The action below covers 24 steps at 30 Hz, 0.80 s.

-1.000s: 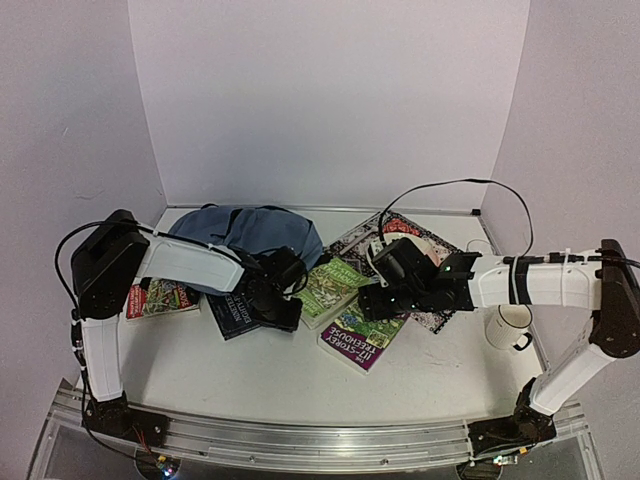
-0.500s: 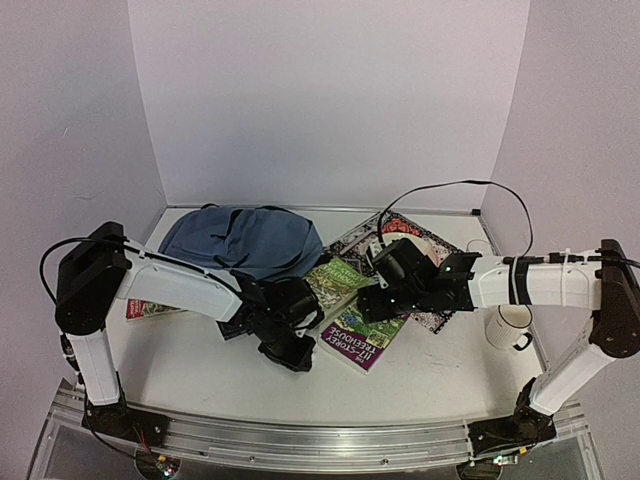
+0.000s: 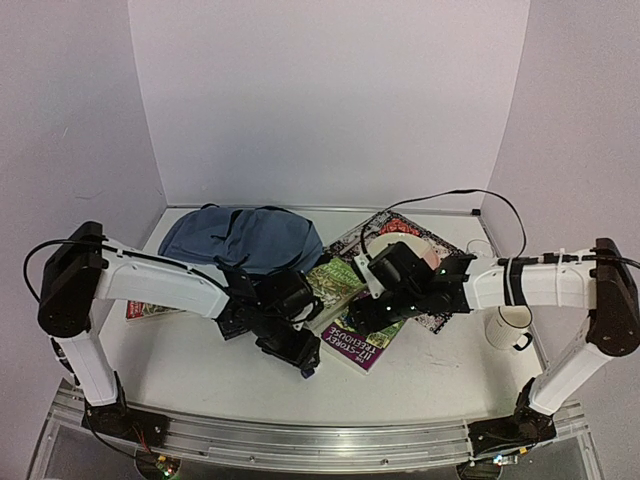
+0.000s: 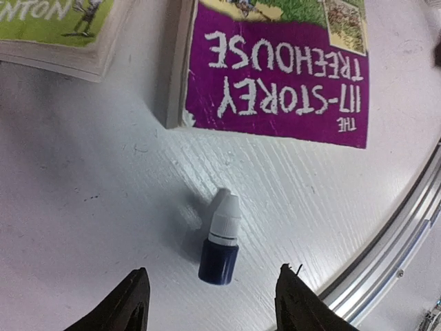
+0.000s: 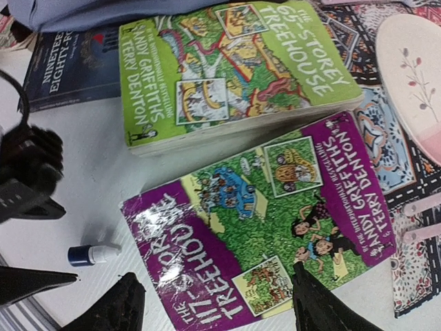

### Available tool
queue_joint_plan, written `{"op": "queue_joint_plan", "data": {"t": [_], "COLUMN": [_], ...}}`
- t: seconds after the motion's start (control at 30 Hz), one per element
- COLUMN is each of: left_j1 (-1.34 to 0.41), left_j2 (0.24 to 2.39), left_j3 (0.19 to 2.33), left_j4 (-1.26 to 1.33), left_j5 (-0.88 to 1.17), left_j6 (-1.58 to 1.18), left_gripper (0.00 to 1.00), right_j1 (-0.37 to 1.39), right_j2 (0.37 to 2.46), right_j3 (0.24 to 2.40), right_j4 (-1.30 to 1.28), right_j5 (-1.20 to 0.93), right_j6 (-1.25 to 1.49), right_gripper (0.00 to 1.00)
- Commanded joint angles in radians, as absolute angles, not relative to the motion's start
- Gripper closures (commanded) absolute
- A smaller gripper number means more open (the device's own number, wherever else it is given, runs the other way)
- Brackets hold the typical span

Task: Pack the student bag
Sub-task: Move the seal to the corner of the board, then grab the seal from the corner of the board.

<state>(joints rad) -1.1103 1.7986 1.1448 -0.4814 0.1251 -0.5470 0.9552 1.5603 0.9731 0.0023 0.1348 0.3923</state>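
The grey-blue student bag [image 3: 245, 238] lies at the back left of the table; its edge shows in the right wrist view [image 5: 103, 10]. My left gripper [image 3: 300, 355] is open and empty, hovering over a small blue dropper bottle [image 4: 220, 240] with a white cap, which lies between the fingertips' line and a purple "Treehouse" book [image 4: 275, 62]. My right gripper [image 3: 385, 310] is open and empty above that purple book [image 5: 255, 227]. A green "Treehouse" book [image 5: 227, 69] lies just behind it. The bottle also shows in the right wrist view [image 5: 93, 254].
A dark blue book [image 5: 69, 69] lies by the bag. A red and green book [image 3: 150, 305] lies at the left. A patterned mat [image 3: 420, 240] with a pale plate [image 5: 413, 76] is behind the right arm. A white mug [image 3: 510, 325] stands at the right. The metal front rail [image 4: 386, 255] is near the bottle.
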Motion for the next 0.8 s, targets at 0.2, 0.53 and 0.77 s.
{"op": "queue_joint_plan", "data": {"t": [0.2, 0.53, 0.77], "left_j1": [-0.972, -0.763, -0.636], "left_j2": [1.578, 1.412, 1.371], "left_j3": [1.027, 0.943, 0.947], "left_j4": [-0.489, -0.528, -0.581], "left_j5": [0.068, 0.01, 0.011], "left_j6": [-0.565, -0.616, -0.616], "left_gripper": [0.32, 0.23, 0.2], "right_j1": [1.051, 1.118, 1.122], "right_j2": [1.724, 1.904, 1.98], "right_j3": [1.098, 1.26, 1.36], "right_j4": [-0.013, -0.115, -0.21], "right_j5": [-0.052, -0.114, -0.183], "right_j6": [0.162, -0.098, -0.218], "right_gripper": [0.27, 0.27, 0.27]}}
